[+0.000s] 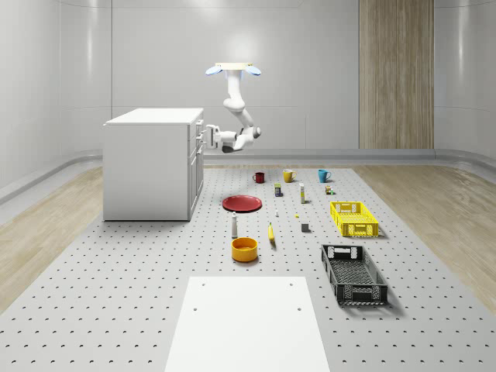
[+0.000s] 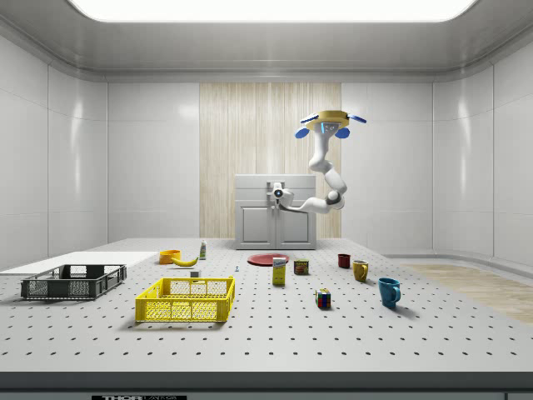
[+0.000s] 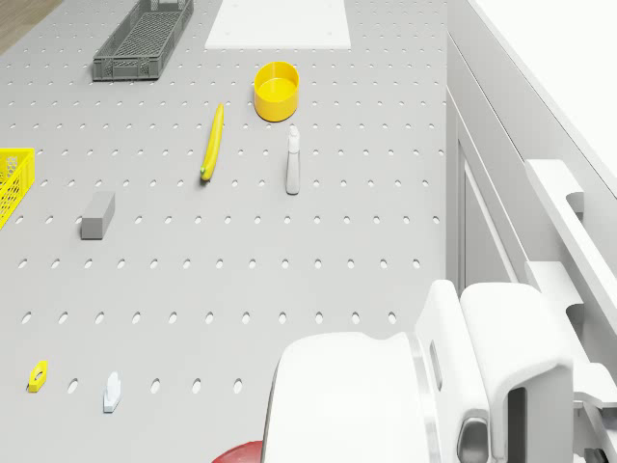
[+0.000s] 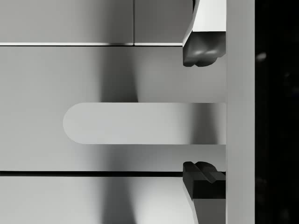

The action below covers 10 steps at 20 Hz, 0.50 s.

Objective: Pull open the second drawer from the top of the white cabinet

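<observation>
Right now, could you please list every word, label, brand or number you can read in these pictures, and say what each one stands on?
None can be read.
Small yellow box on the perforated grey table: printed front, too small to read.
Small dark can: label too blurred to read.
White spray bottle: label unreadable.
Side view's lower frame edge: white characters, cut off and illegible.
White cabinet: no markings.

In the drone view, the arm's white housing (image 3: 386,395) covers all but a sliver of the red plate (image 3: 236,453) and runs off the picture's edge, as do the yellow crate (image 3: 12,178) and the dark grey crate (image 3: 140,43). In the wrist view the drawer handle (image 4: 140,123) passes behind a pale vertical bar (image 4: 240,112), so its far end is hidden. In the whole-scene view, the small items by the yellow mug (image 1: 288,176) and blue mug (image 1: 323,175) are too small to identify.
</observation>
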Tool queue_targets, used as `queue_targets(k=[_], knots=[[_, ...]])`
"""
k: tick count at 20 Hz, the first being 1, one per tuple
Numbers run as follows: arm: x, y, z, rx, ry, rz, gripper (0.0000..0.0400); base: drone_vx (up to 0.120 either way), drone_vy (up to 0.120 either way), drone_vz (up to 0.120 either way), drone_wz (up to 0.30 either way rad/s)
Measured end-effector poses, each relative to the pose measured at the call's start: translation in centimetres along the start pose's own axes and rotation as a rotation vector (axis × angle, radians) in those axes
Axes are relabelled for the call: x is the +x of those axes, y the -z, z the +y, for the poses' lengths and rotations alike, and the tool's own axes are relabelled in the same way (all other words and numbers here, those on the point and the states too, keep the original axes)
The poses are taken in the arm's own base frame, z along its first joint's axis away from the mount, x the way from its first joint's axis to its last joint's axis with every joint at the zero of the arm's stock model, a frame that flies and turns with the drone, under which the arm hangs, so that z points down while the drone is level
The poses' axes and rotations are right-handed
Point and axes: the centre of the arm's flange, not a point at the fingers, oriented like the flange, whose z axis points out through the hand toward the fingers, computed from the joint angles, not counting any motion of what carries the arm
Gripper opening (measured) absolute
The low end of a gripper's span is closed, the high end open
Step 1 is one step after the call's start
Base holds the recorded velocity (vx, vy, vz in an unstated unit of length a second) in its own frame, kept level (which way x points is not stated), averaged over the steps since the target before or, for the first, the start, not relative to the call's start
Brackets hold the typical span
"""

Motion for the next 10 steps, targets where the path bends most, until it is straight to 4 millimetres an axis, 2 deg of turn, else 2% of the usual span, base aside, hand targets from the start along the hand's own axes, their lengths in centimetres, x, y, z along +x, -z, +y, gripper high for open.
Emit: queue_targets(k=[9,10], knots=[[-0.1,-1.1,-0.2,0.000,0.000,0.000,0.0300,0.000,0.000,0.000,0.000],[-0.1,-1.2,-0.2,0.000,0.000,0.000,0.0284,0.000,0.000,0.000,0.000]])
